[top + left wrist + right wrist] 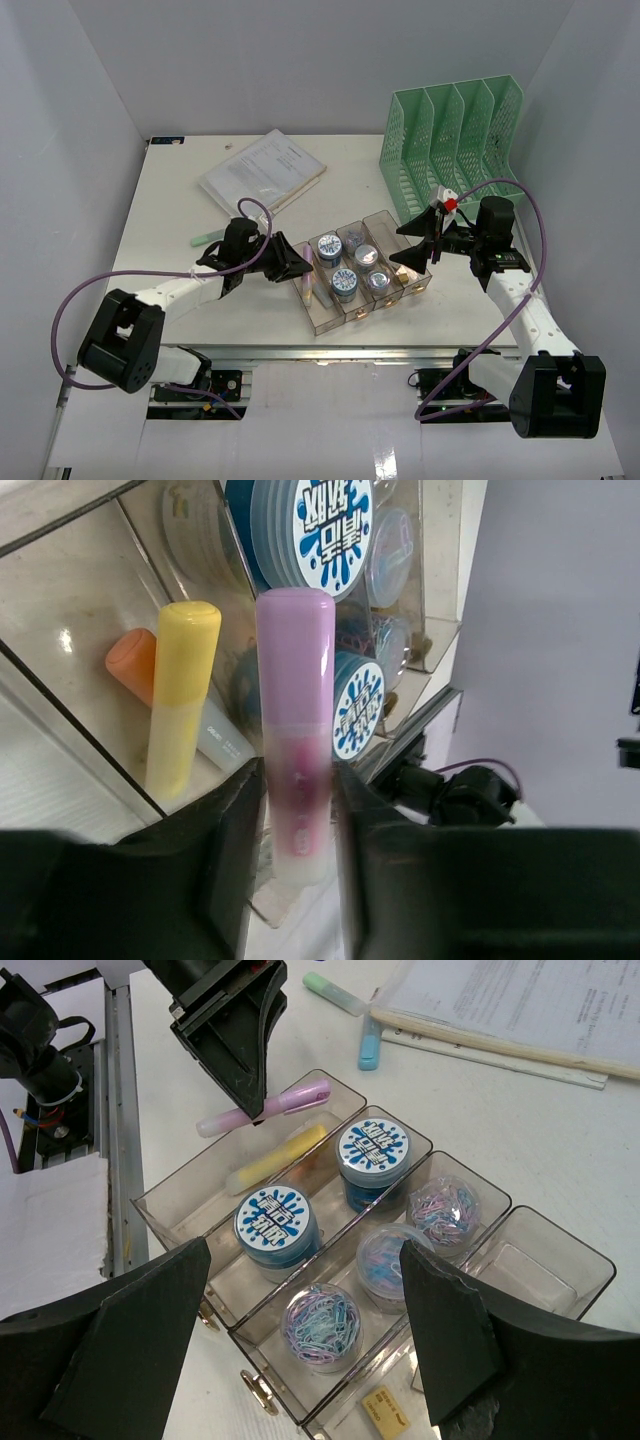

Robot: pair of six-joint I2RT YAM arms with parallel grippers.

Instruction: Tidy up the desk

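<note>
Left gripper (292,805) jaws clenched on purple highlighter (295,680) just above tray (160,1203); right gripper (303,1290) jaws released wide, tray below them.

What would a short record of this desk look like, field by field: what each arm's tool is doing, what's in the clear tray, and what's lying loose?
Left tool: holds a purple highlighter over the clear tray's left compartment
Right tool: open, empty, above the tray's right side
In tray: yellow highlighter, two blue-lidded jars, three paper-clip jars
Loose on desk: green highlighter, blue highlighter, stack of papers
File rack: mint green, upright, far right
</note>
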